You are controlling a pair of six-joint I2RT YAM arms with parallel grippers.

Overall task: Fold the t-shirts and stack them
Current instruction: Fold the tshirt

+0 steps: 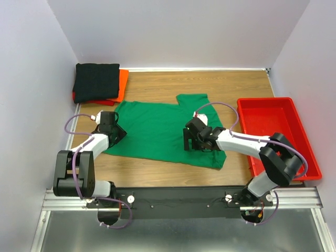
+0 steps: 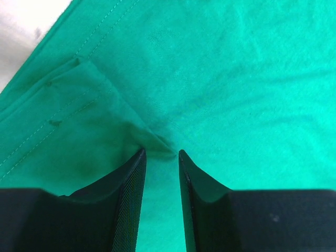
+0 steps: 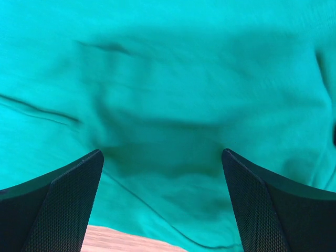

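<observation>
The bright green t-shirt lies spread on the wooden table, one sleeve pointing to the back. My left gripper is at its left edge; in the left wrist view the gripper is nearly closed, and a pucker of green cloth lies between its parted tips beside the bottom hem. My right gripper is low over the shirt's right half; in the right wrist view it is wide open over the cloth and holds nothing. The folded black t-shirt lies on the orange-red one at the back left.
A rigid red plastic tray stands along the right side of the table, next to the right arm. White walls close the table at the back and sides. A strip of bare wood shows below the shirt's hem in the right wrist view.
</observation>
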